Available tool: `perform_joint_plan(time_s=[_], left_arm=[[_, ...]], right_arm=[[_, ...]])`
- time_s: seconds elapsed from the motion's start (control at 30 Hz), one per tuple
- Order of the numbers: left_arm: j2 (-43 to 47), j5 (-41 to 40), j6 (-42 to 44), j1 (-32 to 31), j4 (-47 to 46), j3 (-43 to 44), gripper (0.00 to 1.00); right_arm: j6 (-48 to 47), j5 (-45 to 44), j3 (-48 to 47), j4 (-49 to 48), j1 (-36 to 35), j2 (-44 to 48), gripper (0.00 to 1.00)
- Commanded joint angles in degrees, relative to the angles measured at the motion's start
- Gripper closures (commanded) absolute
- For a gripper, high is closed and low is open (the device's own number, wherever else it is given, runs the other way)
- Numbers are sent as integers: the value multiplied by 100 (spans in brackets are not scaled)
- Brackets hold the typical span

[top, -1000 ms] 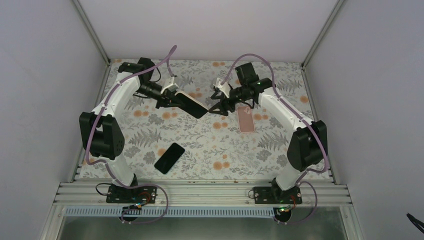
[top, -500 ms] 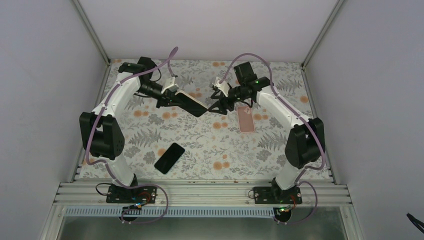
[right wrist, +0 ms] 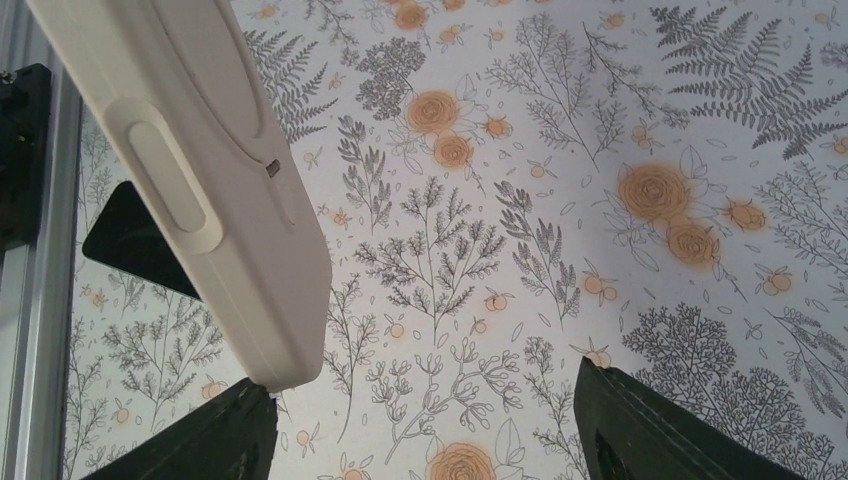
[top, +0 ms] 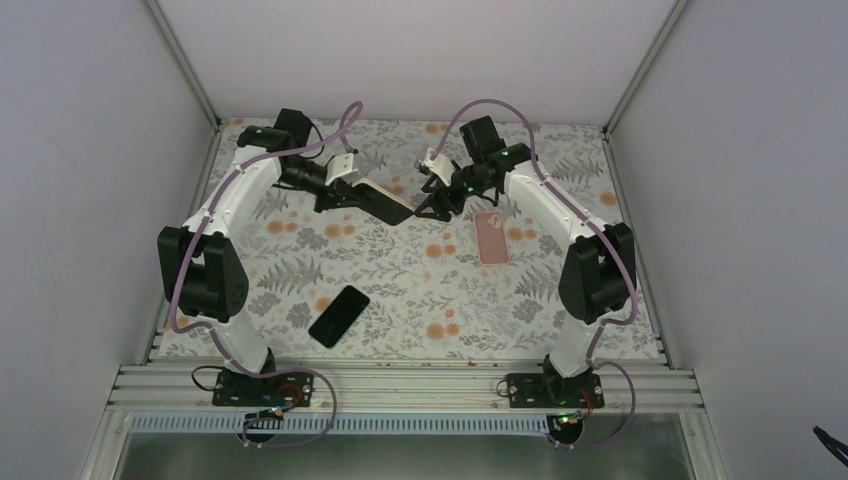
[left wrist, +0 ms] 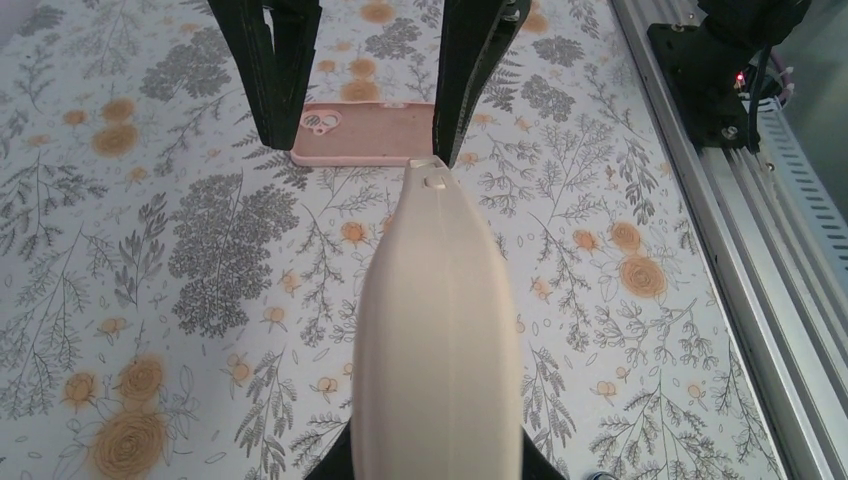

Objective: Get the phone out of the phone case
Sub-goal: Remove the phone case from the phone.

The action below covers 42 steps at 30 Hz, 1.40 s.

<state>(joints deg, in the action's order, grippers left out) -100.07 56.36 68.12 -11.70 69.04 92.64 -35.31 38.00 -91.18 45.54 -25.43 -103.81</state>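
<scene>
My left gripper is shut on a phone in a cream case and holds it above the table, dark screen up. In the left wrist view the case's cream edge runs straight out from my jaws. My right gripper is open at the phone's free end. In the right wrist view the case's corner hangs just above my left fingertip, and the right fingertip stands well apart. The right gripper's two black fingers show past the case's tip in the left wrist view.
An empty pink case lies flat on the floral mat right of centre, also in the left wrist view. A bare black phone lies near the front left, seen as a dark corner in the right wrist view. Metal rails run along the near edge.
My right gripper has shifted slightly back, staying at the free end of the held phone. The left gripper has shifted slightly toward the back with the phone.
</scene>
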Motion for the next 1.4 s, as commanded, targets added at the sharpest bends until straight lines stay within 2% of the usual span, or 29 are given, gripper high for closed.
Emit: perform_joint_plan(time_s=[0.0, 1.37], left_arm=[[374, 1431, 236, -592, 875, -134, 98], [523, 1228, 244, -895, 875, -343, 98]], right_arm=[[242, -625, -412, -1210, 6, -195, 24], [239, -1471, -1136, -1548, 47, -558, 23]])
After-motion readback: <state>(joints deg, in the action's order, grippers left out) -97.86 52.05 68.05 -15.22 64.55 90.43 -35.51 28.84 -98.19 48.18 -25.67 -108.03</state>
